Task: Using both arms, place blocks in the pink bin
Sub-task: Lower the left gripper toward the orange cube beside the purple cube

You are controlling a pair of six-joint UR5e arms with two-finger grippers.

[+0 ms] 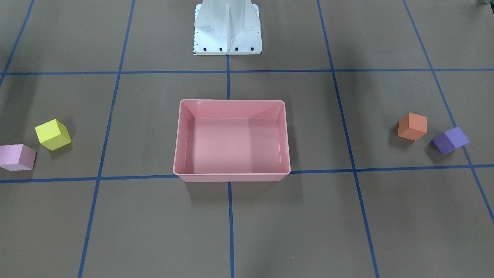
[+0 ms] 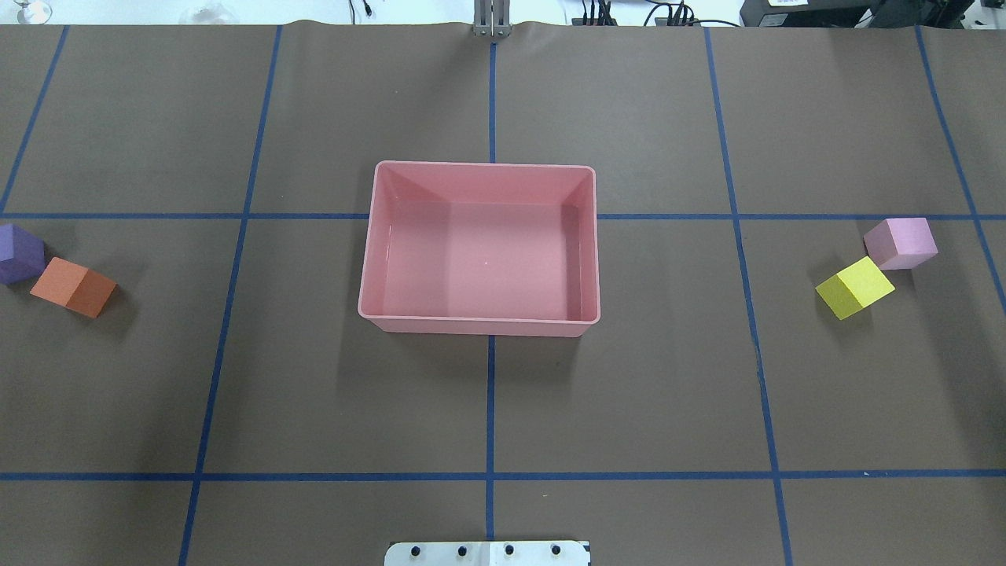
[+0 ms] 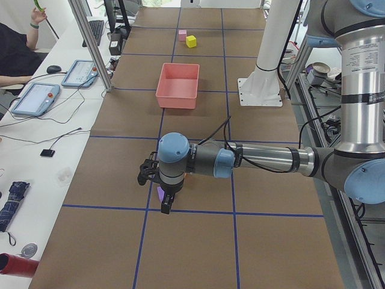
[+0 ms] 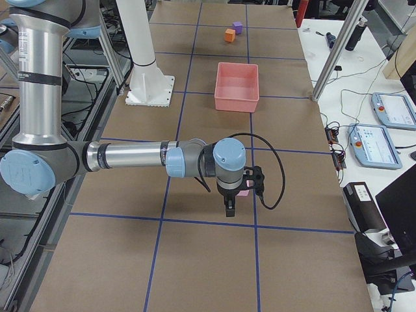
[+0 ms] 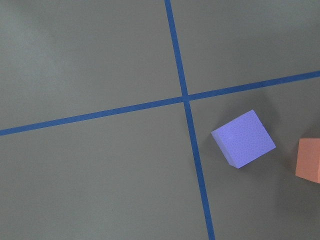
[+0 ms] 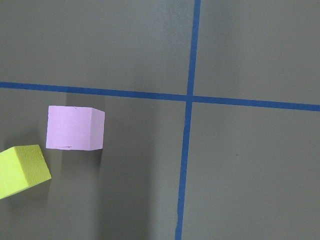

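The pink bin [image 2: 479, 328] stands empty at the table's middle, also in the front view [image 1: 231, 101]. The orange block [image 2: 73, 287] and purple block [image 2: 19, 253] lie together on my left side. The yellow block [image 2: 854, 287] and light pink block [image 2: 901, 243] lie together on my right side. My left gripper [image 3: 166, 203] hangs high above the purple block [image 5: 243, 138]. My right gripper [image 4: 229, 208] hangs beside the light pink block [image 6: 75, 128]. I cannot tell whether either gripper is open or shut. No fingers show in the wrist views.
The white base pedestal [image 1: 227, 27] stands behind the bin. Blue tape lines [image 2: 490, 409] divide the brown table cover. A side table with tablets [image 3: 36, 96] and a person runs along the far edge.
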